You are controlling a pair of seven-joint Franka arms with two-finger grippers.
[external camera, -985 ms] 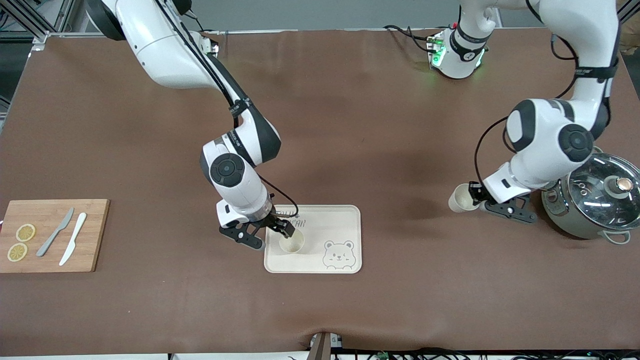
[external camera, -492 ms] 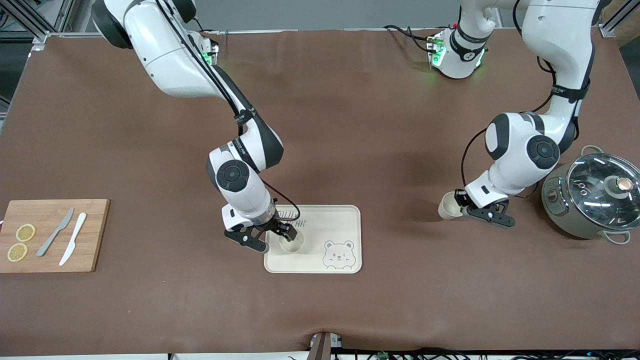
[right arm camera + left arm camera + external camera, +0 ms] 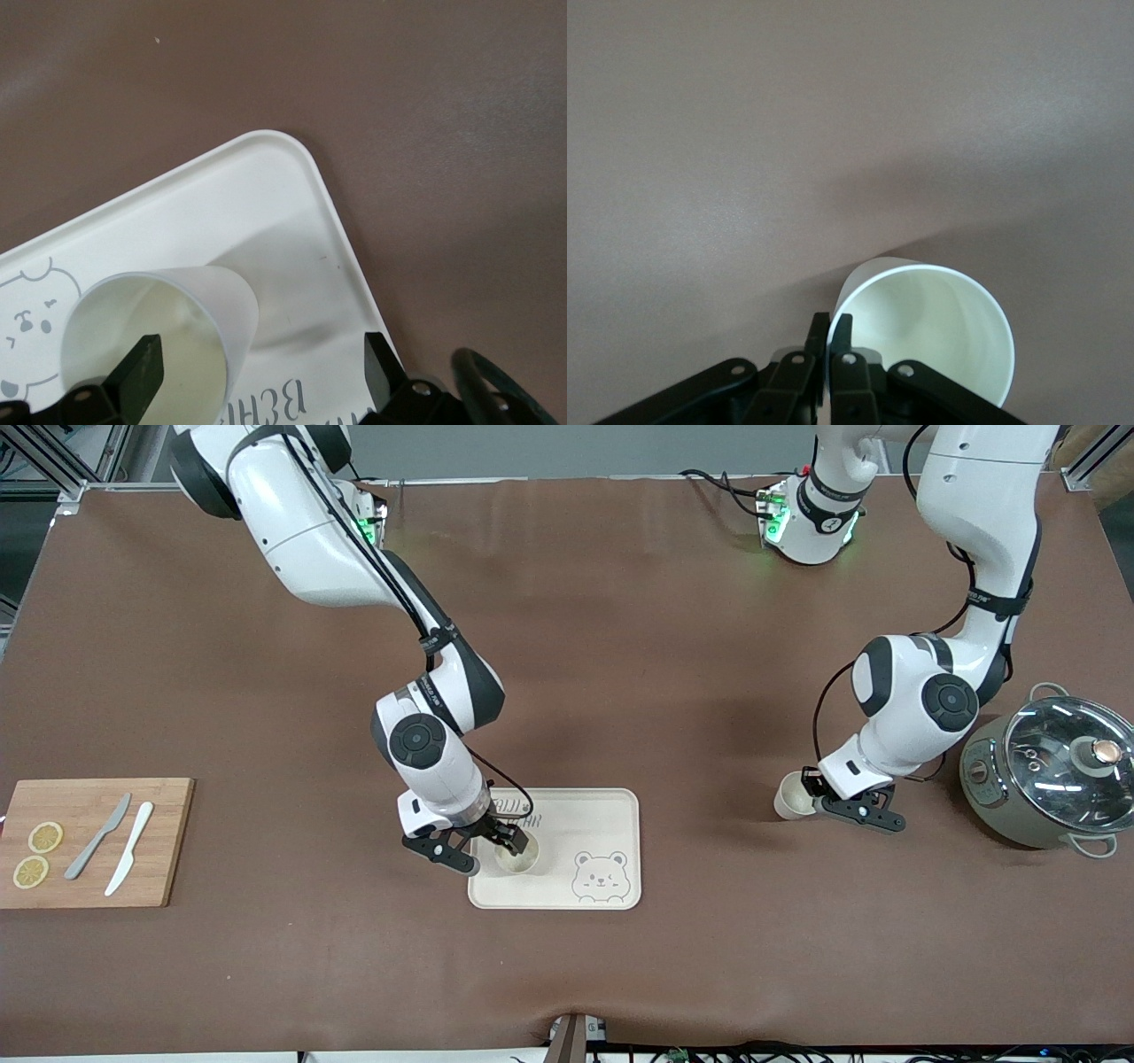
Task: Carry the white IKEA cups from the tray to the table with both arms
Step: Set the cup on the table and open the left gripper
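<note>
We note the brown table point(image 3: 620, 646) carrying everything, with both arms reaching toward the camera-side half. The right arm point(image 3: 354, 576) descends to the cream tray point(image 3: 602, 815), which bears a bear drawing and sits near the table's middle, on the camera-side half. The left arm point(image 3: 966, 558) bends down just beside the grey-green pot point(image 3: 1045, 779) with its glass lid, at the left arm's end of the table. At the right arm's end lies a wooden cutting board point(image 3: 168, 841) with two knives point(image 3: 115, 846) and two lemon slices point(image 3: 37, 855) on it.

The right gripper point(image 3: 496, 841) is low over the tray, fingers point(image 3: 142, 372) spread wide, released. One white cup point(image 3: 516, 856) stands upright on the tray, at its end toward the right arm, beside the bear drawing. In the right wrist view that cup point(image 3: 168, 341) sits with one finger inside its rim and the other well clear outside; we see no grip on it.

The left gripper point(image 3: 811, 786) is clenched on the wall of the second white cup point(image 3: 791, 797), pinching its rim, as seen in the left wrist view point(image 3: 921, 336). That cup is upright, over bare table between tray and pot, well apart from the tray. We cannot tell whether it touches the table.
</note>
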